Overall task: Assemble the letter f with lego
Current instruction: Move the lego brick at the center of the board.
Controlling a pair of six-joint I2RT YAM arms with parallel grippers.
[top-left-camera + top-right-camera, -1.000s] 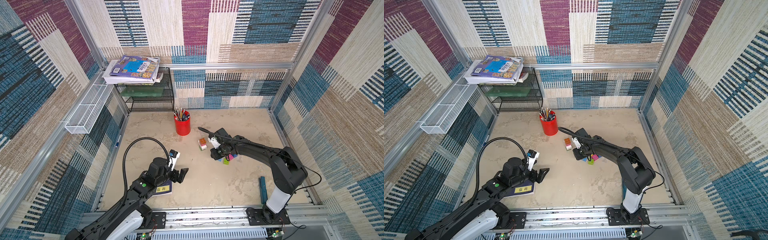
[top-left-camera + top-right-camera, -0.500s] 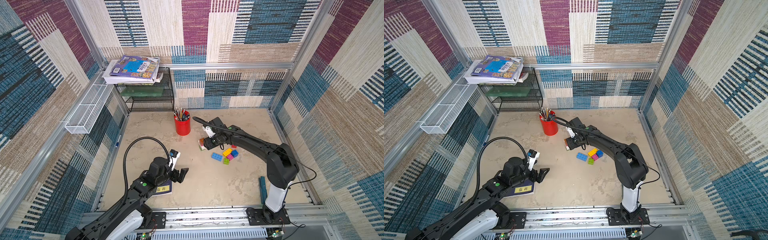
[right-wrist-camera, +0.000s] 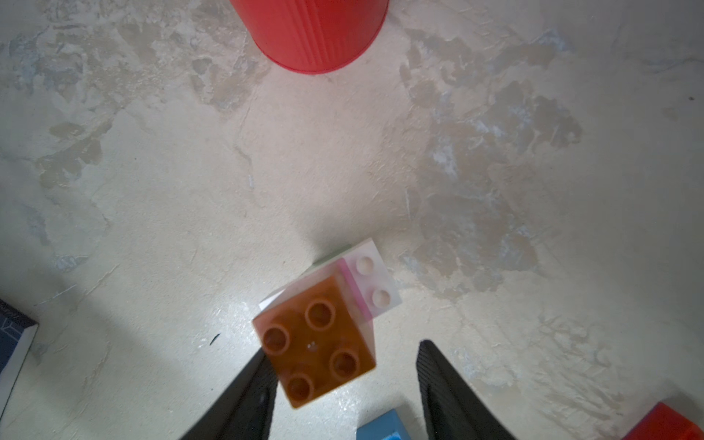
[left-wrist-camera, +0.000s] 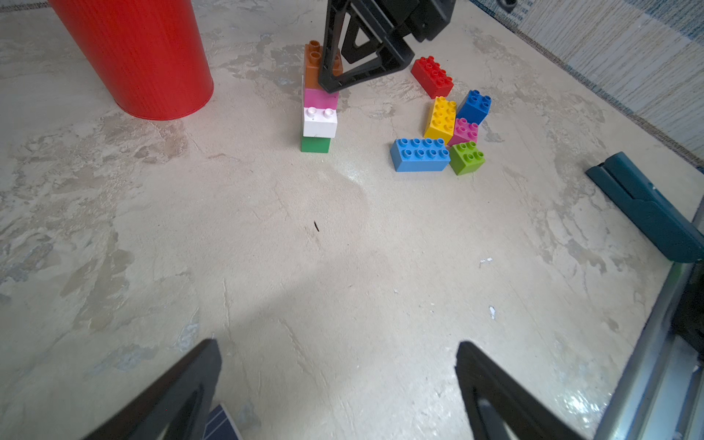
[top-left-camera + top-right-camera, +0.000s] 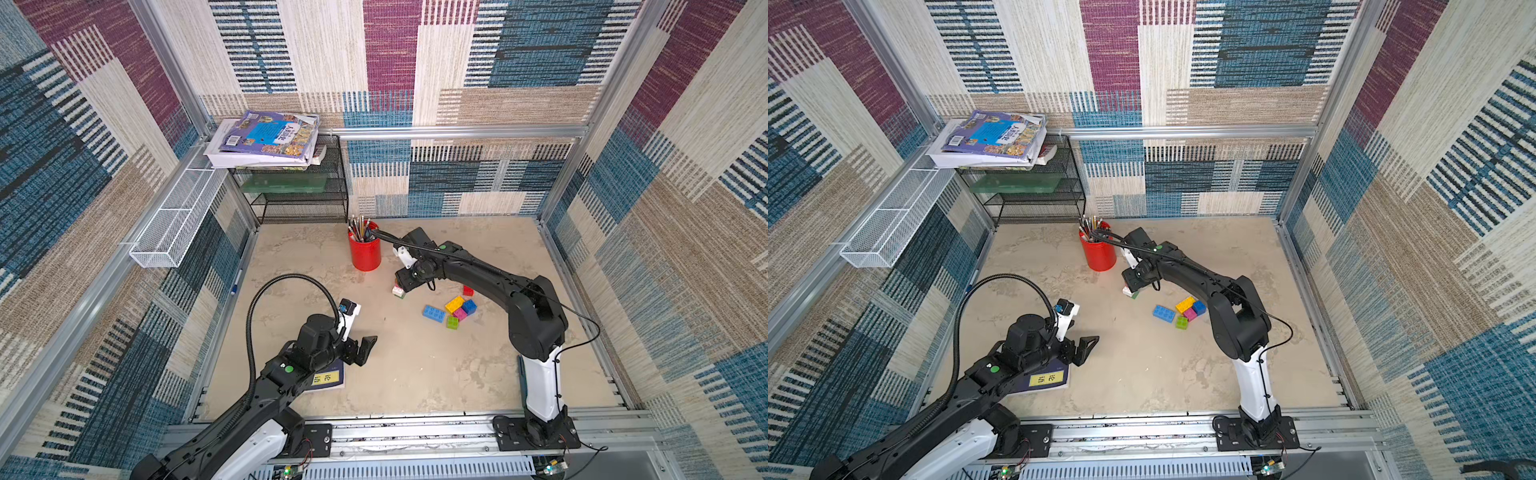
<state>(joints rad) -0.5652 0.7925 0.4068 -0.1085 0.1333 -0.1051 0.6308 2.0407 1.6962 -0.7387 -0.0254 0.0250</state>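
Observation:
A stack of lego stands near the red cup: brown (image 4: 311,64) on pink (image 4: 320,100) on white (image 4: 320,122) on green (image 4: 315,144). It also shows in both top views (image 5: 399,291) (image 5: 1130,293). My right gripper (image 3: 343,348) hangs over it, open. The brown brick (image 3: 318,352) sits between the fingers, with a gap on one side. Loose bricks lie to the right: red (image 4: 432,76), yellow (image 4: 440,119), blue square (image 4: 474,106), pink (image 4: 463,131), blue oblong (image 4: 419,154), lime (image 4: 466,157). My left gripper (image 5: 363,347) is open and empty, over bare table.
A red pencil cup (image 5: 365,251) stands just behind the stack. A dark blue book (image 5: 328,378) lies under my left arm. A teal object (image 4: 647,209) lies by the right front edge. A wire shelf (image 5: 299,195) with books fills the back left corner.
My right gripper has moved left from the loose bricks to the stack and its jaws have widened. The left arm has not moved.

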